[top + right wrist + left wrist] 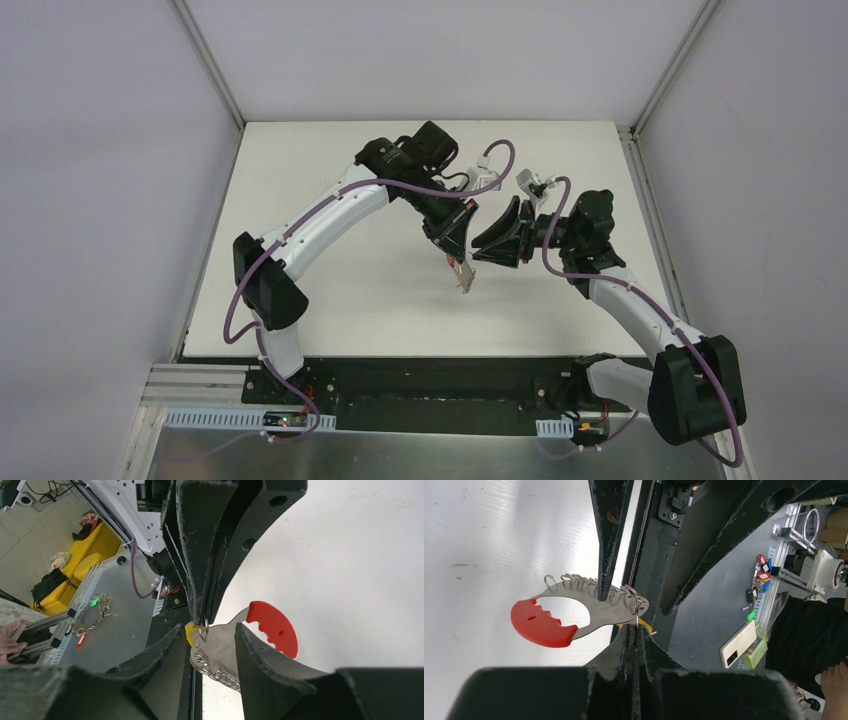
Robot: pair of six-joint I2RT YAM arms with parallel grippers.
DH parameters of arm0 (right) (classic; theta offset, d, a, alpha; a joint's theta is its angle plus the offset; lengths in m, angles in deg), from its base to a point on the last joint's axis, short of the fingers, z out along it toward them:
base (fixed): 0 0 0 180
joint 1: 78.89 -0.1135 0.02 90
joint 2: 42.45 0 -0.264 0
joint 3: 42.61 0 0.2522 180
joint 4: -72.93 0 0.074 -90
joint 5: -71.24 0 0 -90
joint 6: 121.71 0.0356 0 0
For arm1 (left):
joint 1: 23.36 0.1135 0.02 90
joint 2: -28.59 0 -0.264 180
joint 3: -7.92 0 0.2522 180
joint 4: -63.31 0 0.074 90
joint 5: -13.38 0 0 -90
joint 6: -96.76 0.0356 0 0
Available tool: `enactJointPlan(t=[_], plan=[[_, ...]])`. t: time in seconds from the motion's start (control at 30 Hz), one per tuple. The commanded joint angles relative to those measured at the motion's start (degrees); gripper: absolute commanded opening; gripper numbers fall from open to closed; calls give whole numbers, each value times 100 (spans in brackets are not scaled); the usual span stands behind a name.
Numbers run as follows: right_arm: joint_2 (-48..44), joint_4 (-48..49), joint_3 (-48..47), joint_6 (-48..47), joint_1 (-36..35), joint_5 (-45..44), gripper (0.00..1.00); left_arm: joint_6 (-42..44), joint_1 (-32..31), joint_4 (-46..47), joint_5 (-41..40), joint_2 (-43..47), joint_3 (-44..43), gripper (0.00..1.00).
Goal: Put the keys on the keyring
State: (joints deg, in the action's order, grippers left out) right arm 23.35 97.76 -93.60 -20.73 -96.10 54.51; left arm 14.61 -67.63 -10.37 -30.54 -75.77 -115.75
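Closest to the left wrist lens, the left end effector (634, 632) had its fingers pressed together on the wire-looped end of the keyring (616, 611), holding it up clear of the white counter (484, 555). The keyring showed as a flat silvery crescent with a red grip (538, 625) at its far end and a row of small wire loops along one edge. The key (191, 631) sat right at that pinch, only its yellow head showing; whether the fingers also caught it could not be told. The right end effector (208, 625) stood with its fingers apart, just short of the silvery part.
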Motion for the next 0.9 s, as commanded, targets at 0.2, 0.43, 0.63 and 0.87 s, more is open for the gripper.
enactJointPlan(t=[0.2,0.43,0.63,0.87], plan=[[44,-172,-267,-373,-124,144,38,-92,-16,94,227,56,-87,0],[58,-209,-254,-393,-171,120,35,-93,-20,139,239,65,-34,0],[21,-220,-260,-382,-176,125,32,-83,-20,145,227,65,-25,0],[38,-214,-268,-351,-206,121,27,-90,-20,164,213,56,-11,0]])
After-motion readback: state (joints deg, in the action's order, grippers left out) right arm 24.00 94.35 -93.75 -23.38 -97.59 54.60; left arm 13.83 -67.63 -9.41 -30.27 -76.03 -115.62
